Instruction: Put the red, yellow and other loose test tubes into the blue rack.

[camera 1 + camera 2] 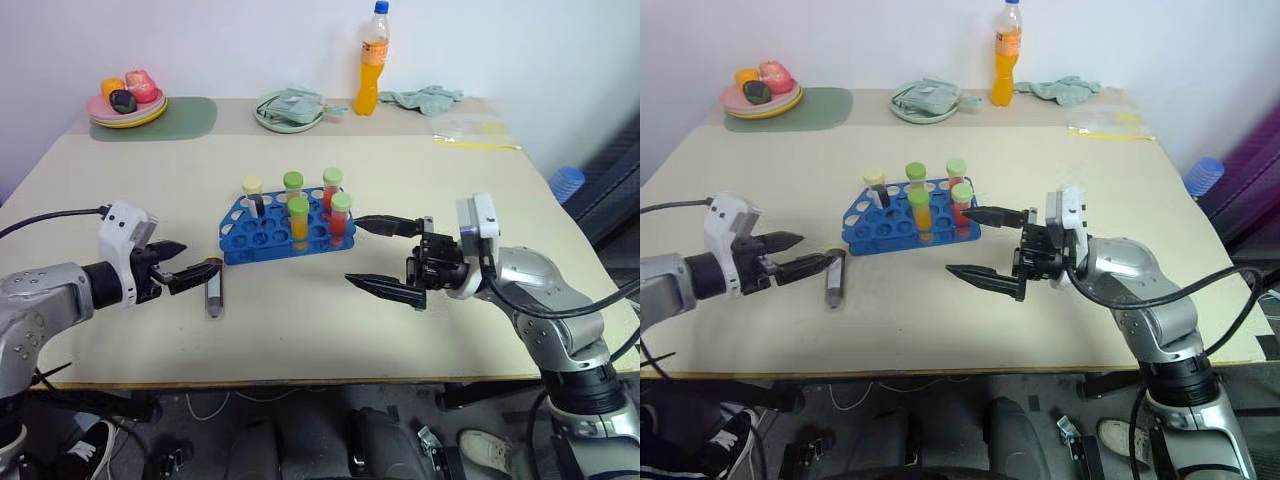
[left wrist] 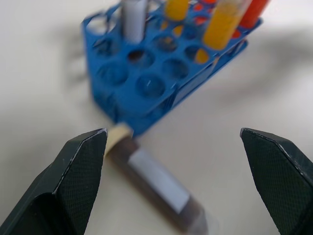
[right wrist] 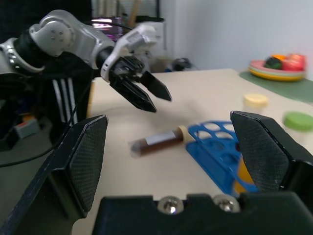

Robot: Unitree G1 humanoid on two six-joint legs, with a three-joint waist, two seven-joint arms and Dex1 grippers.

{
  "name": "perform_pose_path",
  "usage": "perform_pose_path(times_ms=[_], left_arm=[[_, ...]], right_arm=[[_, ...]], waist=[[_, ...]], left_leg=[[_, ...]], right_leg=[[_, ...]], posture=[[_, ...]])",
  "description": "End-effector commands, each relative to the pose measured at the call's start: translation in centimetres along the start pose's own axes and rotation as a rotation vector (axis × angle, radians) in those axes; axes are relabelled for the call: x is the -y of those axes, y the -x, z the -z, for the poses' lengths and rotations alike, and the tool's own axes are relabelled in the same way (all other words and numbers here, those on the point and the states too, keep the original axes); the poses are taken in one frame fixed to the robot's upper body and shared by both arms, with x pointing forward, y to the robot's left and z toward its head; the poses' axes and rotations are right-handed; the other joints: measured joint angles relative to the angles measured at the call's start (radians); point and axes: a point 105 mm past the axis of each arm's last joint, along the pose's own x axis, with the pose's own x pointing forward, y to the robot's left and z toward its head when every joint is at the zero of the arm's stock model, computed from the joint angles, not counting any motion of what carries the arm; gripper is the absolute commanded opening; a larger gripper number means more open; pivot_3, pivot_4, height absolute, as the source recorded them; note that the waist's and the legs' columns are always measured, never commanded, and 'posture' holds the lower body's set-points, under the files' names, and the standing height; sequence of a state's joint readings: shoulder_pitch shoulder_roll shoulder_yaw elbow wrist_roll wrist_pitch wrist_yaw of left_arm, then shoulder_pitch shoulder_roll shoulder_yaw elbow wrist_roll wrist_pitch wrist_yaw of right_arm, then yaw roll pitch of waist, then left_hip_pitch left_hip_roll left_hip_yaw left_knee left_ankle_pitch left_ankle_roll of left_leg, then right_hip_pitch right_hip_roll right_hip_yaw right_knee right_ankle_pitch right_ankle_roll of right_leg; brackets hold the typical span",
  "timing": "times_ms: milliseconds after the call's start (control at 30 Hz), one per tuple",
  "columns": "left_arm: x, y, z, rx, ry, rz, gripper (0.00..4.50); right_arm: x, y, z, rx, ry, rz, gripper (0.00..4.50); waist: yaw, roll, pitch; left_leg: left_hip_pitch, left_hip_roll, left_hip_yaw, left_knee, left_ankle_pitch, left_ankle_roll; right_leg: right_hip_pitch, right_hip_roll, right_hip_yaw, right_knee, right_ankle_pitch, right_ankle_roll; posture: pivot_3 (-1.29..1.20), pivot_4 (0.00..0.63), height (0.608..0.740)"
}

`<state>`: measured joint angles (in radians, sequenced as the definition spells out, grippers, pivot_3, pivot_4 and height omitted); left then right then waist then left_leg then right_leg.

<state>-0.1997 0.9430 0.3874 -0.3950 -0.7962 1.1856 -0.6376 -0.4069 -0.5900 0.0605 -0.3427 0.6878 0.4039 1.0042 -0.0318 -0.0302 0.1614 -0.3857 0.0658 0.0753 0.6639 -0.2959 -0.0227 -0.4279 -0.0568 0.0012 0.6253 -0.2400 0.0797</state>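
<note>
1. I counted five capped tubes standing upright in the blue rack (image 1: 283,226) near the middle of the bench (image 1: 400,310): one pale-capped tube (image 1: 254,194) with dark contents, two yellow-filled tubes and two red-filled ones, all green-capped.
2. One tube was left, as far as I could see: a dark brown tube (image 1: 213,291) with a white label, lying flat on the bench just beside the rack's near left corner, its pale cap towards the rack.
3. My left pincer (image 1: 190,270) stood released, fingers spread wide, hovering over the lying tube and pointing at it; the left wrist view showed the tube lying between the fingers, but nothing was gripped.
4. My right pincer (image 1: 385,258) was also released and empty, held level above the bench just right of the rack, aimed leftward.
5. I judged the job mostly done: five in, one out. What remained was to grasp the brown tube, tip it upright and seat it in one of the rack's free holes.
</note>
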Motion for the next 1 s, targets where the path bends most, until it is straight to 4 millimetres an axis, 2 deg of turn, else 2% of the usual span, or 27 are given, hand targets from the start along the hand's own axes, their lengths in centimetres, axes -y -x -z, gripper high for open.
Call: perform_pose_path(times_ms=[33, 100, 167, 433, 667, 833, 1000], left_arm=[[-1.0, 1.0, -1.4, -0.018, 0.068, -0.068, 4.50], [-1.1, 0.7, -1.9, -0.026, 0.120, -0.064, 4.50], [-1.9, 0.3, -1.4, -0.115, 0.113, -0.132, 4.50], [-2.2, -2.5, -1.5, -0.216, 0.340, -0.037, 4.50], [-2.7, -3.6, -1.0, -0.317, 0.424, -0.064, 4.50], [-2.2, -3.7, -0.4, -0.385, 0.450, -0.067, 4.50], [-1.7, -4.7, 0.0, -0.430, 0.511, -0.067, 4.50]], right_arm=[[-0.3, -0.7, -0.1, 0.010, 0.067, -0.019, 4.43], [-0.6, -0.8, 0.0, 0.016, 0.075, -0.019, 4.43], [-0.9, -0.9, 0.1, 0.025, 0.067, -0.017, 4.43], [-1.0, -1.5, 0.6, 0.046, 0.058, 0.014, 4.43], [-1.0, -1.7, 1.0, 0.051, 0.054, 0.026, 4.43], [-1.1, -2.0, 0.9, 0.055, 0.054, 0.033, 4.43], [-1.3, -2.3, 1.0, 0.056, 0.051, 0.030, 4.43]], waist=[[0.012, 0.000, 0.000], [0.024, 0.000, 0.000], [0.023, -0.001, 0.000], [0.018, -0.001, -0.001], [0.018, -0.001, -0.001], [0.019, -0.001, -0.001], [0.020, -0.002, -0.001]], left_leg=[[0.000, 0.000, 0.000, 0.000, 0.000, 0.000], [0.000, -0.001, 0.000, 0.000, 0.000, 0.000], [-0.001, -0.001, 0.000, 0.001, 0.000, 0.000], [-0.001, -0.002, 0.000, 0.001, 0.001, -0.001], [-0.001, -0.002, -0.001, 0.001, 0.001, -0.001], [-0.001, -0.002, -0.001, 0.001, 0.001, -0.001], [-0.001, -0.002, -0.001, 0.001, 0.001, -0.002]], right_leg=[[0.000, 0.000, 0.000, 0.000, 0.000, 0.000], [0.000, 0.000, 0.000, -0.001, 0.000, 0.000], [0.000, -0.001, 0.000, -0.001, 0.000, 0.000], [0.000, -0.001, 0.000, 0.001, 0.000, 0.000], [0.000, -0.001, 0.000, 0.002, 0.001, 0.003], [0.000, -0.001, 0.000, 0.003, 0.002, 0.003], [0.000, -0.002, 0.000, 0.003, 0.002, 0.003]], posture=[[0.00, 0.150, 0.740], [0.00, 0.150, 0.740], [0.00, 0.150, 0.740], [0.00, 0.150, 0.740], [0.00, 0.150, 0.740], [0.00, 0.150, 0.740], [0.00, 0.150, 0.740]])
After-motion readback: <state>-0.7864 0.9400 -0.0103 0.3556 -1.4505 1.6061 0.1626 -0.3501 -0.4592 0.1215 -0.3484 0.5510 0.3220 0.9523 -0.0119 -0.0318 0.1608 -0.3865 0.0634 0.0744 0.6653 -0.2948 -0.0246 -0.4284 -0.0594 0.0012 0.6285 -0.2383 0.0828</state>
